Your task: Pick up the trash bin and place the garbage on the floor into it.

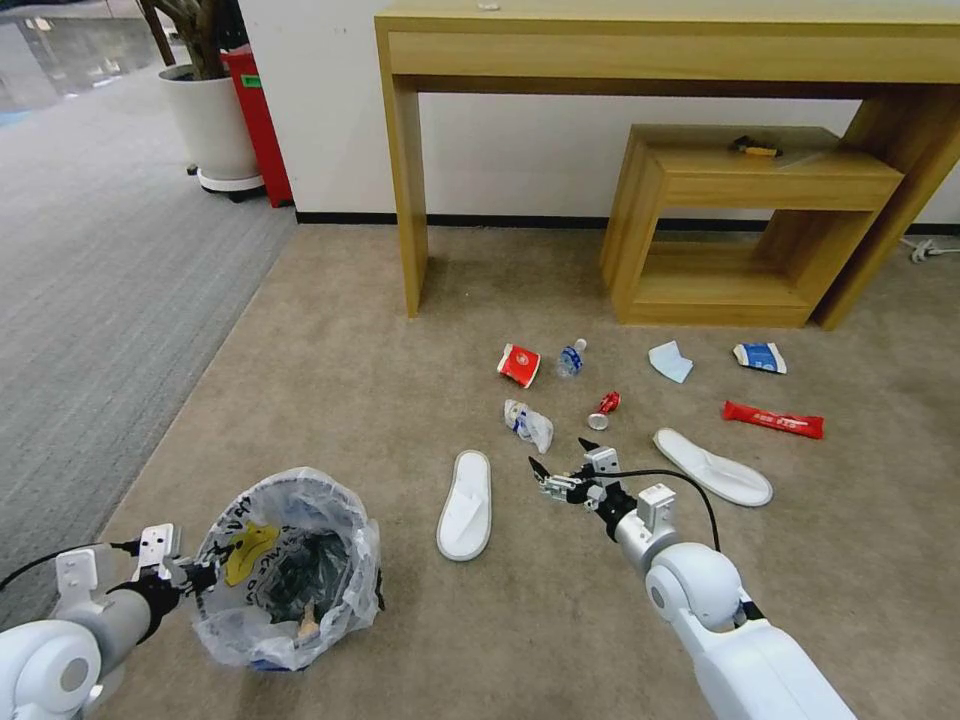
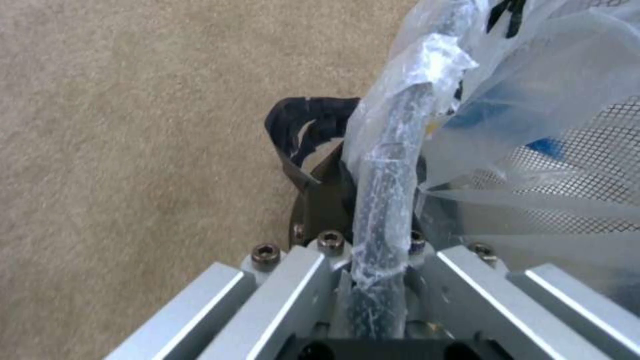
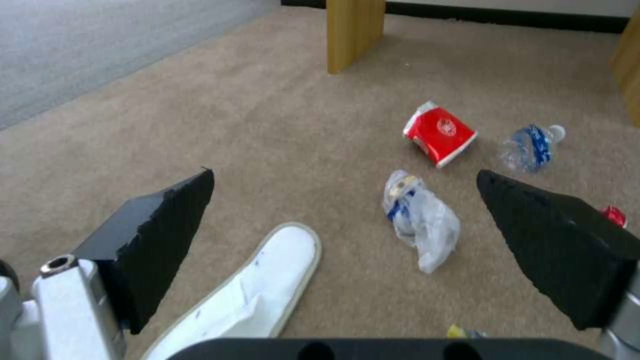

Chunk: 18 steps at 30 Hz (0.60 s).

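The trash bin (image 1: pixel 290 570), black with a crinkled plastic liner, is at the lower left over the beige floor (image 1: pixel 340 400). My left gripper (image 1: pixel 203 576) is shut on its bag-covered rim (image 2: pixel 387 190). My right gripper (image 1: pixel 556 468) hangs open over the carpet between two white slippers (image 1: pixel 466 505) (image 1: pixel 712 466); the nearer slipper (image 3: pixel 253 295) lies just left of it. Beyond it lie a crumpled clear wrapper (image 3: pixel 420 220), a red cup (image 3: pixel 439 132), a small bottle (image 3: pixel 530 147) and a red can (image 1: pixel 604 409). A light-blue mask (image 1: pixel 670 361), a blue wrapper (image 1: pixel 760 357) and a red wrapper (image 1: pixel 773 419) lie farther right.
A tall wooden console table (image 1: pixel 660 50) and a low wooden shelf (image 1: pixel 740 230) stand against the wall behind the litter. A white plant pot (image 1: pixel 213 125) and a red box (image 1: pixel 258 120) are at the far left, beside grey ribbed carpet (image 1: pixel 100 280).
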{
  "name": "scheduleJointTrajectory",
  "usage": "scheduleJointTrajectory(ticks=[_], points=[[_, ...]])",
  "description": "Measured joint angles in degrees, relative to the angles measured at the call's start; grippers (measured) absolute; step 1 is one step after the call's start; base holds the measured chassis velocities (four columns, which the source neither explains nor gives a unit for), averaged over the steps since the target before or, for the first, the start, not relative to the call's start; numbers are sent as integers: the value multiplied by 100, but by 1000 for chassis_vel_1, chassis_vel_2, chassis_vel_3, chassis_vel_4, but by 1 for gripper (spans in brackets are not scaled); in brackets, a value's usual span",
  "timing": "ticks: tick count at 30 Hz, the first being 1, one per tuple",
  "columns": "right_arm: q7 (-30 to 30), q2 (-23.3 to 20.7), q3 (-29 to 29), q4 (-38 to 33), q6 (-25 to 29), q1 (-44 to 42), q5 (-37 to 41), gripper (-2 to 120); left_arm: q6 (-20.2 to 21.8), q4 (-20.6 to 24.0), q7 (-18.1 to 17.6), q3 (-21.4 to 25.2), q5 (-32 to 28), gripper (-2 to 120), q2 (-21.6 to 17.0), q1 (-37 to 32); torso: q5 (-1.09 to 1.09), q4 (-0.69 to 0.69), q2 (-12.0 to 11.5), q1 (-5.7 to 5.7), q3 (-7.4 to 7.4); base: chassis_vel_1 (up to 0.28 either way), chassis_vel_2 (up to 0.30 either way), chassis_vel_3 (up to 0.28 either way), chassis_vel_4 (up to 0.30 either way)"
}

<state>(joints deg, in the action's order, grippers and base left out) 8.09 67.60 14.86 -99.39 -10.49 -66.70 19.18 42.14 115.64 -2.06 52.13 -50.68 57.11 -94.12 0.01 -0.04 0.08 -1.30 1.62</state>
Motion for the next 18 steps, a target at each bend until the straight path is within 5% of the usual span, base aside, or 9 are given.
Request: scheduleJointTrajectory(ticks=[12,18], points=[[35,23,-36,58,-25,34,-136,100,0,-47,35,62,-7,0,5,-5,-1,-3,0,-2,3,-158,182,165,-181],[61,96,-211,187,-24,37,-222,100,-1,-94,88,94,-5,0,22,4,-1,1,0,-1,1,59,138,-29,-140]])
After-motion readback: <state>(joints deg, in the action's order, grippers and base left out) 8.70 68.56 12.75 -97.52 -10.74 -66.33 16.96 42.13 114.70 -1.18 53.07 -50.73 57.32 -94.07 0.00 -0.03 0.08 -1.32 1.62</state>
